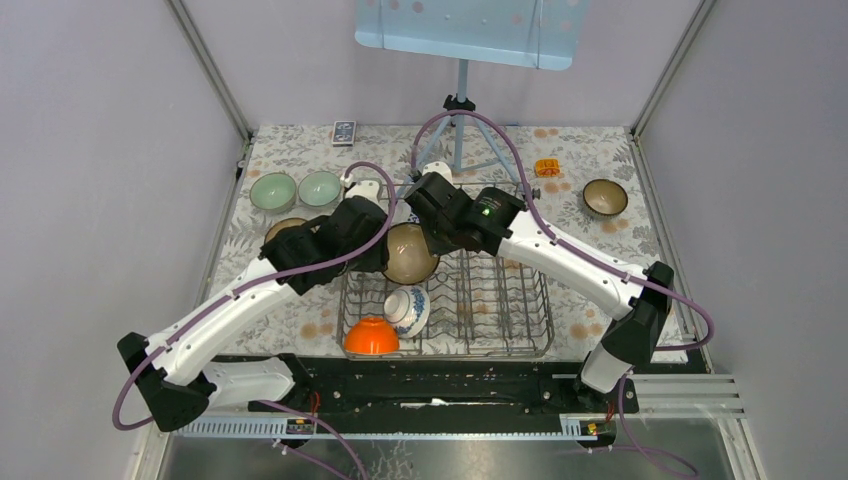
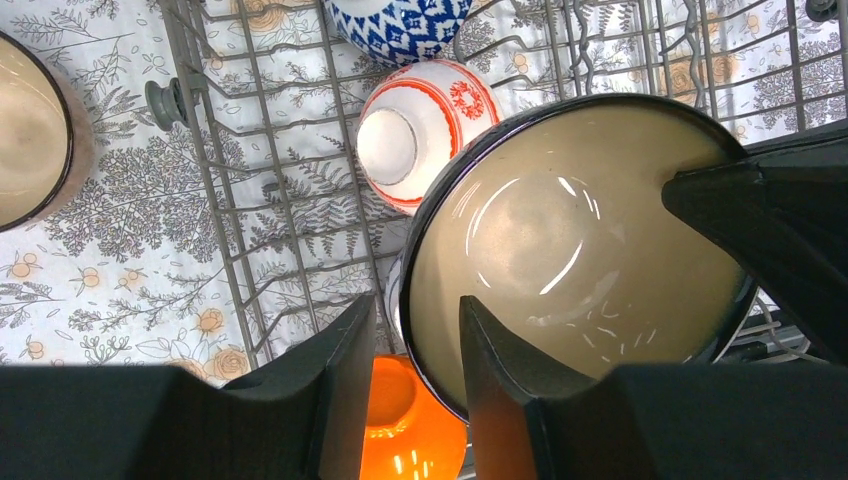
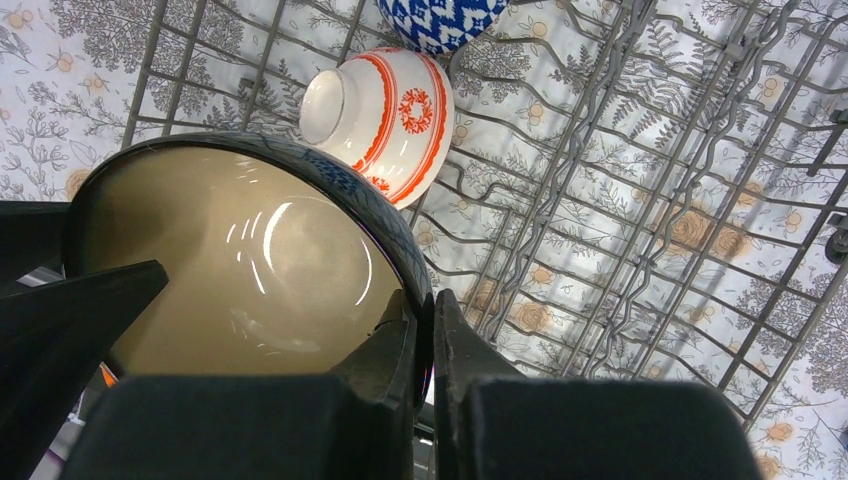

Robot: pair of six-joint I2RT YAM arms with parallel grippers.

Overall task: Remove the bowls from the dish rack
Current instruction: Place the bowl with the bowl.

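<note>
A dark brown bowl with a tan inside [image 1: 410,253] hangs above the left part of the grey wire dish rack [image 1: 500,300]. My right gripper [image 3: 425,350] is shut on its rim. My left gripper [image 2: 415,390] is open and straddles the opposite rim, one finger inside the bowl [image 2: 560,250]. In the rack below lie a red-and-white bowl [image 2: 420,130], a blue-and-white bowl [image 1: 408,310] and an orange bowl [image 1: 371,337]. Two pale green bowls [image 1: 272,191] and a brown bowl [image 1: 285,230] sit on the table to the left; another brown bowl [image 1: 605,198] sits on the right.
A blue-grey tripod stand [image 1: 460,130] rises behind the rack. A dark box [image 1: 343,132] and a small orange object [image 1: 546,167] lie at the table's far edge. Grey walls close in both sides.
</note>
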